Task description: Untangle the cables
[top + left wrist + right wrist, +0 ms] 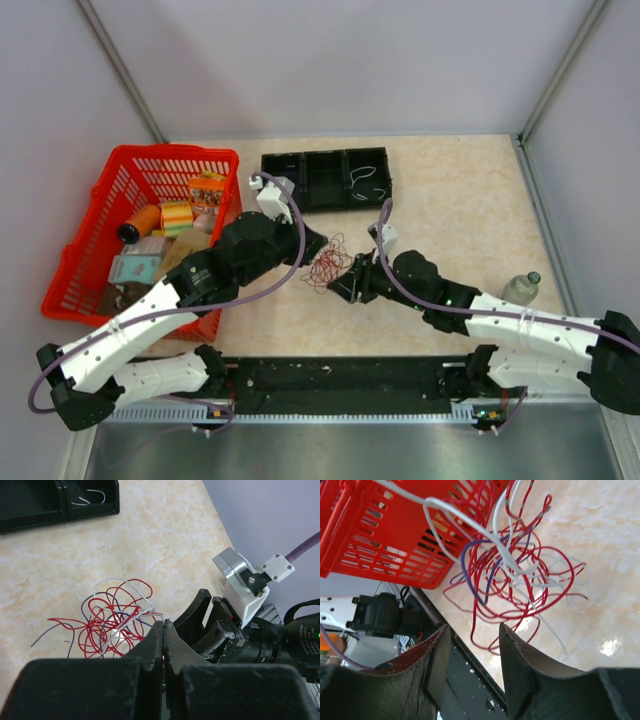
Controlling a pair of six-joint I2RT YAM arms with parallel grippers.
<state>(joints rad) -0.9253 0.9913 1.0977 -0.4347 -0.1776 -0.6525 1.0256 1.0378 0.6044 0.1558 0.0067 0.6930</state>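
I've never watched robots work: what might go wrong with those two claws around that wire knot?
The cables loop through each other, so the left claw, shut on their edge, may drag the whole knot or tighten it. The open right claw might close on several strands together.

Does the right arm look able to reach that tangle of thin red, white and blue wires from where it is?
Probably yes. The right gripper, jaws apart, sits right beside the tangle of thin red, white and blue wires, and nothing stands between them.
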